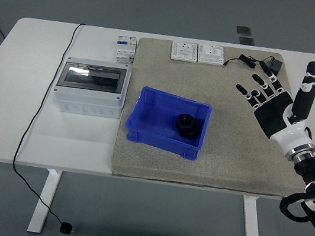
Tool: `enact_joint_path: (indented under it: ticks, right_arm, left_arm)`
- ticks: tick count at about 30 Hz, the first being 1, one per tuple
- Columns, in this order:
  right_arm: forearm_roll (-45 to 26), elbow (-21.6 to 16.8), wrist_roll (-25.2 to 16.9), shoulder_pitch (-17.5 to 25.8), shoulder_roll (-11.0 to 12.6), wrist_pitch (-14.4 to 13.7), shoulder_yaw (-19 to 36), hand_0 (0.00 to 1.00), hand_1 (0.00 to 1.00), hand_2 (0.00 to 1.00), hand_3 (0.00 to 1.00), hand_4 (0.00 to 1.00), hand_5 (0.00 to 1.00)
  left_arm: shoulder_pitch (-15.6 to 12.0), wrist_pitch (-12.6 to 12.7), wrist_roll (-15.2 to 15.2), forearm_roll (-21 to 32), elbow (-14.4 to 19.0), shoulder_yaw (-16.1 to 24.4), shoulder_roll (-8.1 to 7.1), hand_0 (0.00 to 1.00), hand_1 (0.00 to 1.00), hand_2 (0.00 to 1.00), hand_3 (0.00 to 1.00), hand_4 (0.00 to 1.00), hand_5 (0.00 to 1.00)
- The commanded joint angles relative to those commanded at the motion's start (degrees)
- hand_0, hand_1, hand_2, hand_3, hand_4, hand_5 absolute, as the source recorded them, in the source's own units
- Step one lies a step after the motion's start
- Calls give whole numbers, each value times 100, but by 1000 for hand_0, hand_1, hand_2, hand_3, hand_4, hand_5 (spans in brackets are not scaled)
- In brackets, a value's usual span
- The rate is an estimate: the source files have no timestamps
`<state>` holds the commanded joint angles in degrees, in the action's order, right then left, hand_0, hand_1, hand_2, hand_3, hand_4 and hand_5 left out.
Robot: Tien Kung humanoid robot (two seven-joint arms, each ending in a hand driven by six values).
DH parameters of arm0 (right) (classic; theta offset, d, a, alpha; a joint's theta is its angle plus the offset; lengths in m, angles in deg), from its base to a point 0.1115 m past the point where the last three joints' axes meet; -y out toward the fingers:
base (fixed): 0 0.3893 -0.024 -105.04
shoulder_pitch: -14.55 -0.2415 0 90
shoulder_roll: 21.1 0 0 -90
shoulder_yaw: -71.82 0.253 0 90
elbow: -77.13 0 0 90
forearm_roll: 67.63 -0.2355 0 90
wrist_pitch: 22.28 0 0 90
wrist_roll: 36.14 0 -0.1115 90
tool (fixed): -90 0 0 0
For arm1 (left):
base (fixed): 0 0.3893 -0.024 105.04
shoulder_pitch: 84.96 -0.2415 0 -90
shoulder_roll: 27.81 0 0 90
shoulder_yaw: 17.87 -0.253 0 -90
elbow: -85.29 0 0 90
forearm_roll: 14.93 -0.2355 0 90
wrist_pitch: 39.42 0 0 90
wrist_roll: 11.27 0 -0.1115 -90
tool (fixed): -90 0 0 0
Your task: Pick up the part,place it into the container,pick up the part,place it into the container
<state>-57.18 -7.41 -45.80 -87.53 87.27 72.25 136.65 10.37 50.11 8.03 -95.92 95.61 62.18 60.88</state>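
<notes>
A blue plastic container (152,114) sits on the grey mat near the table's middle. Inside it, toward its right end, lies a black round part (187,124). My right hand (275,95) hovers over the mat's right side, well to the right of the container, palm showing and fingers spread, holding nothing. I see no other loose part on the mat except two white sockets and a black adapter with its cable along the far edge. My left arm is out of the picture.
A grey mat (223,158) covers the table's right half. A grey electrical box (90,87) with a clear lid stands left of the container. Two white sockets (197,52), a small breaker (126,48) and a black adapter (270,66) lie along the far edge. A black cable (46,100) runs down the left.
</notes>
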Motion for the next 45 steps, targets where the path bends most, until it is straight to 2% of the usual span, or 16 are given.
enact_joint_path:
  ticks: [4, 5, 10, 11, 16, 17, 21, 25, 28, 29, 33, 36, 40, 41, 45]
  right_arm:
    - [-243, 56, -25, -9, -7, 111, -26, 812, 439, 542, 725, 998, 998]
    - [-340, 75, -48, -7, -12, 110, -27, 817, 360, 592, 822, 998, 998]
    - [-543, 95, -219, 16, -5, -153, -20, 817, 360, 592, 822, 998, 998]
    - [-653, 103, -251, 22, -6, -127, -27, 801, 331, 567, 787, 998, 998]
    - [-998, 91, -326, 31, -22, -14, -52, 801, 331, 567, 787, 998, 998]
    - [-1052, 97, -332, 30, -25, -4, -57, 867, 816, 865, 893, 998, 998]
    - [-1289, 108, -426, 43, -34, -5, -51, 867, 816, 865, 893, 998, 998]
    - [-1547, 153, -595, 44, -30, -119, -8, 865, 804, 847, 868, 998, 998]
    - [-1408, 222, -807, 50, -27, -471, 111, 865, 804, 847, 868, 998, 998]
    - [-1305, 248, -885, 51, -28, -616, 163, 778, 780, 822, 761, 998, 998]
    - [-1058, 475, -1322, 85, -89, -1252, 428, 778, 780, 822, 761, 998, 998]
    - [-971, 582, -1456, 110, -122, -1638, 552, 777, 784, 824, 761, 998, 998]
    - [-393, 542, -1310, 105, -80, -2132, 938, 777, 784, 824, 761, 998, 998]
    - [-168, 430, -1194, 93, -52, -2288, 1074, 802, 817, 849, 772, 998, 998]
    - [648, 64, -794, 52, 1, -2819, 1454, 802, 817, 849, 772, 998, 998]
  left_arm:
    - [1, 1, -5, -32, 0, 16, 2, 728, 624, 757, 634, 625, 612]
    - [1, 2, -6, -39, 0, 15, 4, 728, 601, 757, 635, 628, 615]
    - [1, 12, -9, -49, 0, 10, 1, 728, 601, 757, 635, 628, 615]
    - [1, 16, -8, -49, 0, 6, 2, 728, 600, 756, 635, 628, 615]
    - [-4, 23, 12, -86, 0, 19, 10, 728, 600, 756, 635, 628, 615]
    - [-4, 25, 14, -106, 0, 28, 13, 727, 598, 755, 634, 626, 613]
    - [-8, 29, 17, -125, 0, 37, 17, 727, 598, 755, 634, 626, 613]
    - [-10, 31, 19, -138, 0, 48, 19, 727, 598, 755, 632, 625, 615]
    - [-12, 30, 14, -143, 0, 54, 19, 727, 598, 755, 632, 625, 615]
    - [-11, 27, 9, -155, 0, 63, 18, 727, 590, 754, 632, 627, 615]
    - [-1, 5, -27, -224, 0, 111, 13, 727, 590, 754, 632, 627, 615]
    - [2, 6, -41, -220, 0, 109, 14, 728, 590, 754, 630, 629, 620]
    - [13, 8, -57, -243, 0, 113, 9, 728, 590, 754, 630, 629, 620]
    - [14, 8, -57, -250, 0, 116, 8, 727, 592, 753, 628, 622, 613]
    - [16, 9, -62, -252, 0, 114, 8, 727, 592, 753, 628, 622, 613]
